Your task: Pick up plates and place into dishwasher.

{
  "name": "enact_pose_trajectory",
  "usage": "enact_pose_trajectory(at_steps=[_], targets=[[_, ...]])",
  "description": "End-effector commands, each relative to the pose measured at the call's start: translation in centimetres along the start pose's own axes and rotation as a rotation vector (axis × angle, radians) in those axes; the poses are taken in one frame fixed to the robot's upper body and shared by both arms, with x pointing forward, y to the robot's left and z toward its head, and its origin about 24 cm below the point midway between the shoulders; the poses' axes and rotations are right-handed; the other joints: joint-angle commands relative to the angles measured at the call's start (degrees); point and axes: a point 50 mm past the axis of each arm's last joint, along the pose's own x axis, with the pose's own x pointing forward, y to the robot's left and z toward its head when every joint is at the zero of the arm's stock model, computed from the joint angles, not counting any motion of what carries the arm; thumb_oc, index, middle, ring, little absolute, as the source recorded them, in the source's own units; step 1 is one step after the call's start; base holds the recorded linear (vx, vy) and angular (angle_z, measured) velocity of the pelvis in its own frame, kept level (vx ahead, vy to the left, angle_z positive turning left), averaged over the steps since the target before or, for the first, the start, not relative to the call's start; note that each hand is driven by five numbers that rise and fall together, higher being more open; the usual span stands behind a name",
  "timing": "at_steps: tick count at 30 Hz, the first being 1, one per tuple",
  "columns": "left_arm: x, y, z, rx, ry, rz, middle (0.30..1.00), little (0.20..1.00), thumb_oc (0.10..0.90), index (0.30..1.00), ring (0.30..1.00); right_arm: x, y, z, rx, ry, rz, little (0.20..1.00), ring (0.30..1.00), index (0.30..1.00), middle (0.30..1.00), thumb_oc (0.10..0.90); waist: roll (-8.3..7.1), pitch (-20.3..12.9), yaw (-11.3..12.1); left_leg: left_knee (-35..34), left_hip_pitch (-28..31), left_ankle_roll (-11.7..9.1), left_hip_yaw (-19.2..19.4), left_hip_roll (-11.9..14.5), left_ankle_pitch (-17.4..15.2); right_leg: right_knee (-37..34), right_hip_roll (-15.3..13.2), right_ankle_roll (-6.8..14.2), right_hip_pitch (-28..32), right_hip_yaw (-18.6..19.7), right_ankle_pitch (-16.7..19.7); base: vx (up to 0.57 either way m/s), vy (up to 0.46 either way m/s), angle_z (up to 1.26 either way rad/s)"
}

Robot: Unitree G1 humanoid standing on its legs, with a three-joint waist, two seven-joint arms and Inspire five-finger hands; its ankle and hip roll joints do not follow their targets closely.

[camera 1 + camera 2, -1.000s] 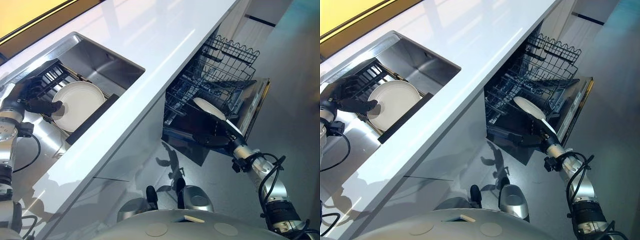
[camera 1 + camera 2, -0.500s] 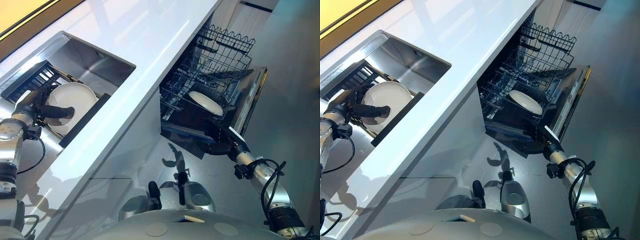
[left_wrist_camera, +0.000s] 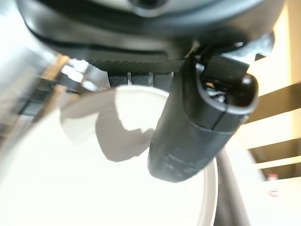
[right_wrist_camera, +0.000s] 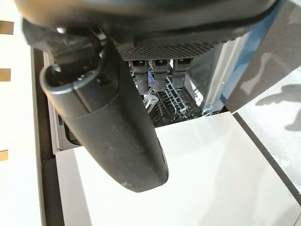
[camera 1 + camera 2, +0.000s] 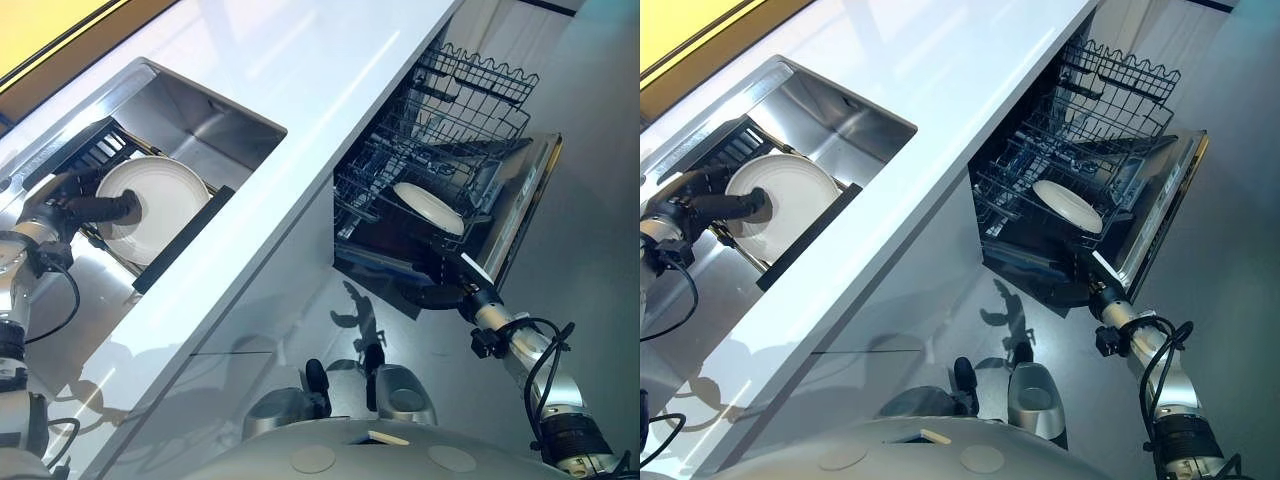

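The near edge of the plate (image 5: pixel 150 205) in the sink rack (image 5: pixel 95 150) is covered by the left hand (image 5: pixel 95 207), whose fingers behind the plate cannot be made out. In the left wrist view the plate (image 3: pixel 94 183) is blurred and cut off by the picture's edges. The right hand (image 5: pixel 432 296) is seen as a dark shape against the dark dishwasher door (image 5: pixel 515 215), and its finger posture cannot be told. The plate (image 5: pixel 1068 205) in the dishwasher rack (image 5: pixel 1080 130) is in plain view. The dishwasher interior under the counter (image 5: pixel 300 90) is hidden.
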Motion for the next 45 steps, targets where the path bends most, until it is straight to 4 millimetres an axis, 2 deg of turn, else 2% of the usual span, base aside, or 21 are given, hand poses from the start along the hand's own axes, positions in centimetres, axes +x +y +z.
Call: enact_pose_trajectory(at_steps=[1, 7, 9, 12, 14, 15, 19, 22, 23, 26, 28, 31, 38, 45], targets=[[0.4, -4.5, 1.6, -0.03, -0.183, -0.207, 0.3, 0.2, 0.1, 0.3, 0.3, 1.2, 0.2, 4.3, -0.052, -0.236, 0.022, 0.9, 0.9, 0.9, 0.9, 0.8, 1.05, -3.92, -0.28, 1.75, -2.26, 1.14, -1.96, -1.92, -3.34, 7.68, -2.47, 3.29, -2.18, -0.97, -1.34, -0.08, -0.111, 0.01], [-0.2, -2.8, 3.8, -0.043, -0.321, -0.101, 0.3, 0.2, 0.1, 0.3, 0.3, 1.5, 0.6, 4.5, -0.03, -0.264, 0.024, 0.9, 0.9, 0.9, 0.9, 0.8, 0.14, -5.69, 0.54, 0.44, -1.46, 0.81, -2.67, -1.41, -3.08, 6.66, -1.92, 3.58, -0.63, -2.34, -1.84, -0.09, -0.136, 0.01], [-0.5, -2.2, 5.2, -0.056, -0.409, -0.042, 0.3, 0.2, 0.1, 0.3, 0.3, 1.6, 0.6, 5.3, -0.048, -0.307, 0.02, 0.9, 0.9, 0.9, 0.9, 0.8, -0.21, -6.22, 0.85, 0.16, -1.04, 0.55, -2.88, -1.06, -3.07, 6.39, -1.8, 3.69, -0.03, -3.11, -1.94, -0.1, -0.165, 0.11], [-1.0, -1.4, 8.3, -0.06, -0.553, 0.074, 0.3, 0.2, 0.1, 0.3, 0.3, 1.9, 0.3, 8.0, -0.068, -0.407, 0.004, 0.9, 0.9, 0.9, 0.9, 0.8, -0.69, -6.7, 1.39, 0.0, -0.78, 0.23, -3.16, -0.55, -3.17, 5.54, -1.63, 3.68, 1.28, -4.2, -2.1, -0.1, -0.154, 0.07], [-1.1, -1.0, 9.4, -0.048, -0.604, 0.125, 0.3, 0.2, 0.1, 0.3, 0.3, 2.0, 0.0, 9.2, -0.075, -0.452, -0.006, 0.9, 0.9, 0.9, 0.9, 0.8, -0.83, -6.79, 1.58, 0.0, -0.71, 0.11, -3.45, -0.4, -3.25, 5.23, -1.44, 3.66, 1.79, -4.44, -2.2, -0.08, -0.115, 0.04], [-1.7, -0.1, 11.4, -0.006, -0.703, 0.239, 0.3, 0.2, 0.1, 0.3, 0.3, 1.9, -0.4, 11.3, -0.091, -0.536, -0.031, 0.9, 0.9, 0.9, 0.9, 0.8, -1.04, -7.1, 1.82, 0.0, -0.76, -0.11, -3.69, -0.17, -3.39, 4.63, -1.19, 3.62, 2.5, -4.66, -2.43, -0.1, -0.133, 0.05], [-3.5, 1.2, 14.8, 0.145, -0.876, 0.5, 0.3, 0.2, 0.1, 0.3, 0.3, 1.0, -0.7, 16.0, -0.096, -0.752, -0.088, 0.9, 0.9, 0.9, 0.9, 0.8, -1.46, -7.98, 2.58, 0.0, -1.04, -0.61, -4.41, -0.02, -3.68, 2.76, -0.58, 3.45, 4.01, -5.45, -2.75, -0.09, -0.125, 0.04], [-4.9, 1.0, 16.9, 0.231, -1.006, 0.592, 0.3, 0.2, 0.1, 0.3, 0.3, 0.0, -0.1, 19.2, -0.096, -0.909, -0.096, 0.9, 0.9, 0.9, 0.9, 0.8, -1.55, -8.6, 3.23, 0.0, -1.26, -1.08, -4.98, 0.05, -3.79, 1.24, 0.01, 3.27, 4.94, -5.89, -3.11, -0.09, -0.103, 0.13], [-5.5, 0.3, 17.9, 0.302, -1.073, 0.636, 0.3, 0.2, 0.1, 0.3, 0.3, -0.6, 0.4, 20.6, -0.093, -0.977, -0.081, 0.9, 0.9, 0.9, 0.9, 0.8, -1.66, -8.83, 3.46, 0.0, -1.28, -1.28, -5.22, 0.11, -3.82, 0.62, 0.3, 3.11, 5.37, -6.12, -3.19, -0.08, -0.105, 0.09], [-6.8, -0.8, 19.3, 0.466, -1.192, 0.746, 0.3, 0.2, 0.1, 0.3, 0.3, -1.6, 1.2, 22.4, -0.091, -1.073, -0.042, 0.9, 0.9, 0.9, 0.9, 0.8, -1.76, -9.4, 3.74, 0.0, -1.36, -1.54, -5.68, 0.2, -3.78, 0.04, 0.78, 2.66, 5.81, -6.34, -3.3, -0.07, -0.09, 0.06], [-7.4, -1.9, 20.0, 0.591, -1.275, 0.806, 0.3, 0.2, 0.1, 0.3, 0.3, -2.2, 1.8, 23.4, -0.088, -1.117, 0.014, 0.9, 0.9, 0.9, 0.9, 0.8, -1.85, -9.88, 3.8, 0.0, -1.45, -1.74, -6.04, 0.28, -3.69, 0.01, 1.06, 2.29, 5.98, -6.51, -3.59, -0.07, -0.078, 0.14], [-8.0, -3.7, 20.9, 0.675, -1.381, 0.815, 0.3, 0.2, 0.1, 0.3, 0.3, -2.6, 2.9, 24.3, -0.094, -1.15, 0.102, 0.9, 0.9, 0.9, 0.9, 0.8, -2.07, -10.59, 3.79, 0.0, -1.73, -1.85, -6.51, 0.37, -3.21, -0.06, 1.47, 1.68, 5.95, -6.77, -3.58, -0.09, -0.059, 0.17], [-7.5, -7.7, 21.3, 0.599, -1.504, 0.716, 0.3, 0.2, 0.1, 0.3, 0.3, -2.7, 5.8, 26.1, -0.143, -1.204, 0.249, 0.9, 0.9, 0.9, 0.9, 0.8, -2.83, -12.06, 3.95, 0.0, -2.0, -2.56, -7.79, 0.42, -2.81, -1.35, 2.51, 0.86, 6.73, -6.95, -3.92, -0.05, -0.06, 0.08], [-6.3, -11.9, 21.2, 0.455, -1.534, 0.574, 0.3, 0.2, 0.1, 0.3, 0.3, -3.0, 8.3, 28.2, -0.133, -1.304, 0.318, 0.9, 0.9, 0.9, 0.9, 0.8, -3.33, -12.39, 4.13, 0.0, -2.03, -3.19, -8.66, 0.59, -2.42, -3.3, 3.65, 0.18, 7.9, -6.99, -4.16, -0.03, -0.048, 0.04]])
